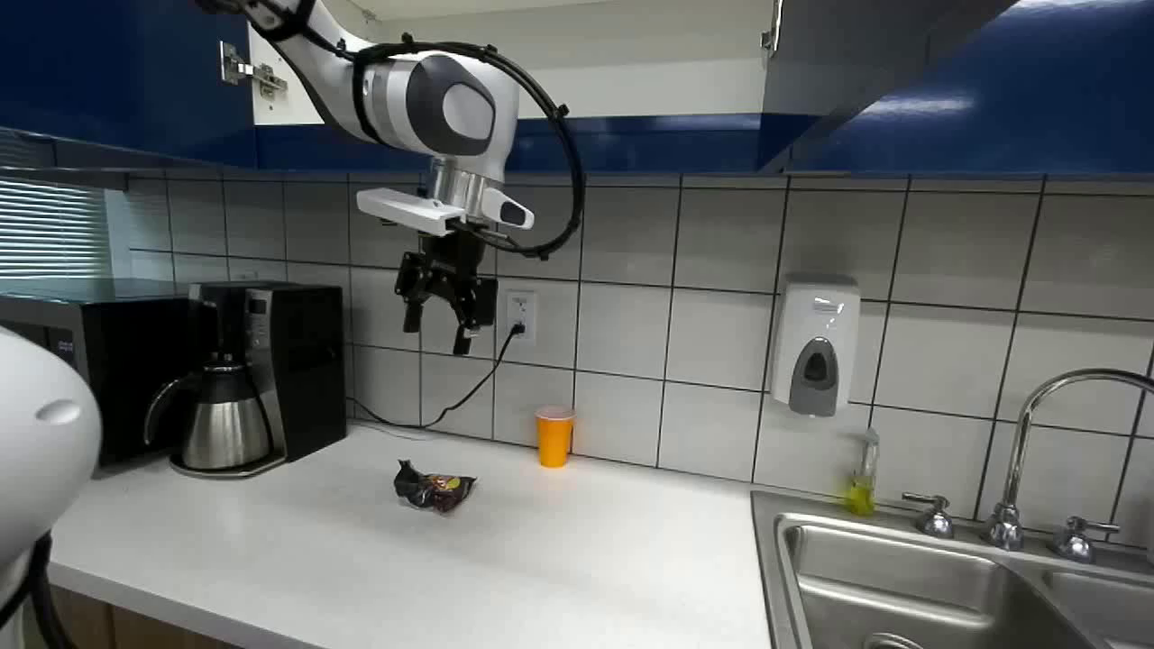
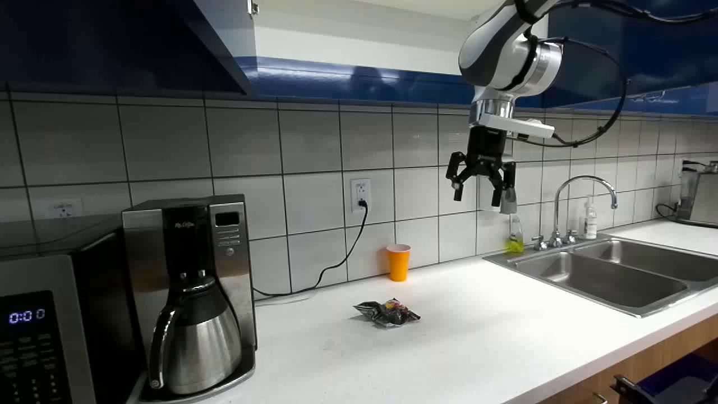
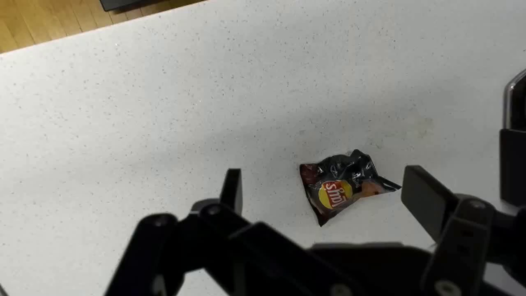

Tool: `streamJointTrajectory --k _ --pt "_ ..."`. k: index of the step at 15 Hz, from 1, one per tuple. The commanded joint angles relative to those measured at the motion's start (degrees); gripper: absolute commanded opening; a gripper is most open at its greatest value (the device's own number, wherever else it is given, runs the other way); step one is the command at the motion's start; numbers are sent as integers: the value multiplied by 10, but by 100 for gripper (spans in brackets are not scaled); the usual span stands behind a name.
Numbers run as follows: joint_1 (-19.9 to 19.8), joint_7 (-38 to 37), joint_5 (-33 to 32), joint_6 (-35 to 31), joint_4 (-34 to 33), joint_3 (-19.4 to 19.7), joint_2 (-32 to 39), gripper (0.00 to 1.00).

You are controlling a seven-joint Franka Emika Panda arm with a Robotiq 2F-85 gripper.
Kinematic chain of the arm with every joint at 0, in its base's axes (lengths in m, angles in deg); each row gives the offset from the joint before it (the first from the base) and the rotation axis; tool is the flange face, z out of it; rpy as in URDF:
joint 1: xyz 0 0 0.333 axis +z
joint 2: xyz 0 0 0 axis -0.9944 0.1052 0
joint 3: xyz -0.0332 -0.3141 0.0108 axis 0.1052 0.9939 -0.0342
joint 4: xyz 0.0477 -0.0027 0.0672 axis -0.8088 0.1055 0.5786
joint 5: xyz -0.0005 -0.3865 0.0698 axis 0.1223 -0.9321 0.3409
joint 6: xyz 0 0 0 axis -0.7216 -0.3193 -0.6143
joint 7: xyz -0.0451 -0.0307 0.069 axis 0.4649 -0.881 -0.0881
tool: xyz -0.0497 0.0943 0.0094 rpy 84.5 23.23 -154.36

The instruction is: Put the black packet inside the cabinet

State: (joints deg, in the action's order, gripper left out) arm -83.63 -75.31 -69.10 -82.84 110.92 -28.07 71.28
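The black packet (image 1: 435, 489) lies crumpled on the white counter in both exterior views (image 2: 388, 313). In the wrist view the packet (image 3: 335, 185) shows a yellow and red logo. My gripper (image 1: 437, 329) is open and empty, pointing down, well above the counter; it also shows in an exterior view (image 2: 477, 196). In the wrist view the packet appears between the two spread fingers (image 3: 322, 191), far below them and untouched. The cabinet (image 1: 649, 144) hangs overhead with its blue doors open and its pale interior showing; it also shows in an exterior view (image 2: 348, 76).
An orange cup (image 1: 554, 437) stands by the tiled wall behind the packet. A coffee machine (image 2: 227, 269) and a microwave (image 2: 53, 314) stand at one end of the counter. A steel sink (image 1: 771, 577) is at the other. A soap dispenser (image 1: 816, 333) and a plugged-in cord (image 2: 336, 264) are on the wall.
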Motion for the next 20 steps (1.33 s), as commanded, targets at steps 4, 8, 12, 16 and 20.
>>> streamJointTrajectory --k 4,8,12,16,20 --pt "-13 3 3 2 -1 -11 1 100" --pt "-13 3 3 2 -1 -11 1 100" --pt "-10 -2 -3 6 4 -19 -10 100" --pt "-10 -16 -7 21 14 -30 -35 100" --pt "-9 -31 -6 60 29 -41 -74 100"
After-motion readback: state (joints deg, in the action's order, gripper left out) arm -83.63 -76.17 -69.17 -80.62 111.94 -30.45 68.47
